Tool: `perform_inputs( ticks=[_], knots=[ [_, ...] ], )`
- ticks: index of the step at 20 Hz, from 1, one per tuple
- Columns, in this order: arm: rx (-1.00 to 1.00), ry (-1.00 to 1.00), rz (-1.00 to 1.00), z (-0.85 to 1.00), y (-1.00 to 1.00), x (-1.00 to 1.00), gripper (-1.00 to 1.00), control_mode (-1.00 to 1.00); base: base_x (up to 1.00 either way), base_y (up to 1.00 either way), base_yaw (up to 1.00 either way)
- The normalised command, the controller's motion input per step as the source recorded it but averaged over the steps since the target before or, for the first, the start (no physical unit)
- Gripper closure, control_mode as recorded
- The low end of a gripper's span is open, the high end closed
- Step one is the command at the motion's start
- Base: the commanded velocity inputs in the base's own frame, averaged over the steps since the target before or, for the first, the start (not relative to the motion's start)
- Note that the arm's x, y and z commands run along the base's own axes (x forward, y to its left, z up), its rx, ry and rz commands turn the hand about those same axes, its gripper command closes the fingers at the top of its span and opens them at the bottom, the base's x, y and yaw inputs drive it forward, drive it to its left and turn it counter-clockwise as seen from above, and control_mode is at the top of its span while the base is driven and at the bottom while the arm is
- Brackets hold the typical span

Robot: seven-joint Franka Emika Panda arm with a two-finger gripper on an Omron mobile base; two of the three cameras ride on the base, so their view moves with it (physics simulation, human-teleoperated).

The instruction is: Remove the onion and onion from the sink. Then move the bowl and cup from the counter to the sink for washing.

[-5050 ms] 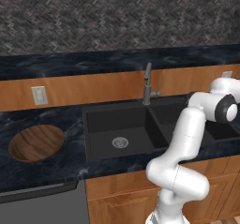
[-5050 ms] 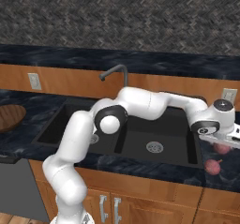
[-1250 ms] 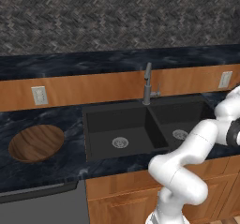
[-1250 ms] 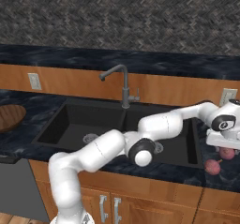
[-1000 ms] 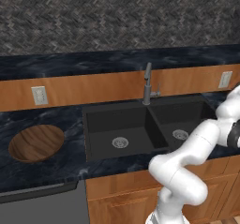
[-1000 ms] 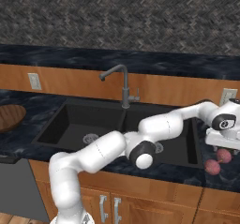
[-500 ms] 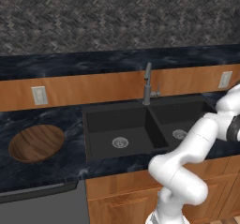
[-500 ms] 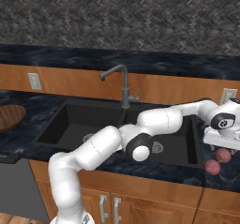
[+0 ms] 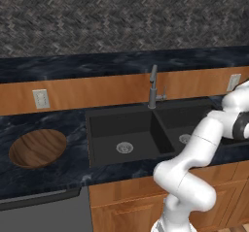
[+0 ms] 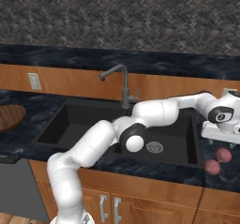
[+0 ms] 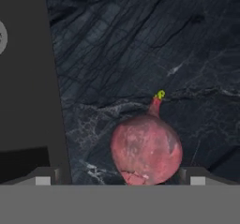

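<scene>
You see the desk [image 10: 18, 138] and the sink [image 10: 75, 124], both basins without onions; so the first part looks done. The bowl [image 9: 38, 147] waits on the desk left of the sink; you must move it and the cup. Both onions [image 10: 219, 160] lie touching on the desk right of the sink; the jaws hang released above one onion [image 11: 146, 150], grasping nothing.

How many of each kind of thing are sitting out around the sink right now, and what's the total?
Onions: 2, one beside the other, on the counter right of the sink
Wooden bowls: 1, on the counter left of it
Total: 3
</scene>
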Motion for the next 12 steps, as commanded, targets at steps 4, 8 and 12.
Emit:
perform_inputs(
  ticks=[4, 8, 12],
  knots=[
    [-0.04, -0.04, 0.00, 0.25, 0.16, -0.10, -1.00, -1.00, 0.00, 0.00, 0.00],
    [-0.04, -0.06, 0.00, 0.15, 0.27, -0.13, -1.00, -1.00, 0.00, 0.00, 0.00],
    [-0.03, -0.04, 0.00, 0.05, 0.39, -0.15, -1.00, -1.00, 0.00, 0.00, 0.00]
  ],
)
